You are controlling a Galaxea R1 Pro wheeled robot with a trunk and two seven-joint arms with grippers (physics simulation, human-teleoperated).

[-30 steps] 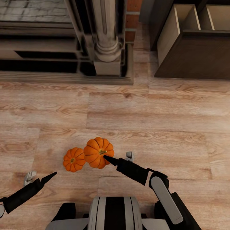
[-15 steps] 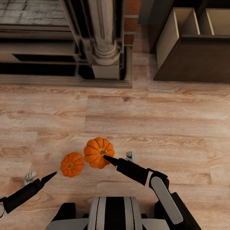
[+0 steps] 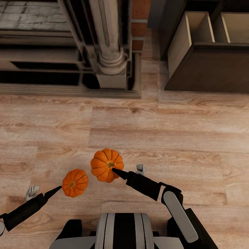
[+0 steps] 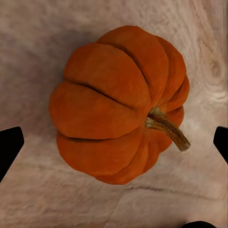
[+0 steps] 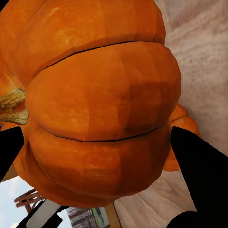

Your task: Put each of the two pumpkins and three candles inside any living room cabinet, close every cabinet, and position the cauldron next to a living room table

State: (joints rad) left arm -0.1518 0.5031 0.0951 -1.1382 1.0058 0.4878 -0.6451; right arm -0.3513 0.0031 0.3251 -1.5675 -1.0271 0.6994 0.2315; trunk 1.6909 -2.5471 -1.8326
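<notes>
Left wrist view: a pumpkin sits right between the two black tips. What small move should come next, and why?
Probably lower the left fingers straight down around the smaller pumpkin, then close them. It lies on the floor, centred between them with gaps on both sides, while the right fingers seem clamped on the larger pumpkin.

Head view steeply down; both wrist views close on pumpkins (image 3: 107, 165).

Small pumpkin (image 3: 74, 183) on wood floor (image 3: 166, 131)
</notes>
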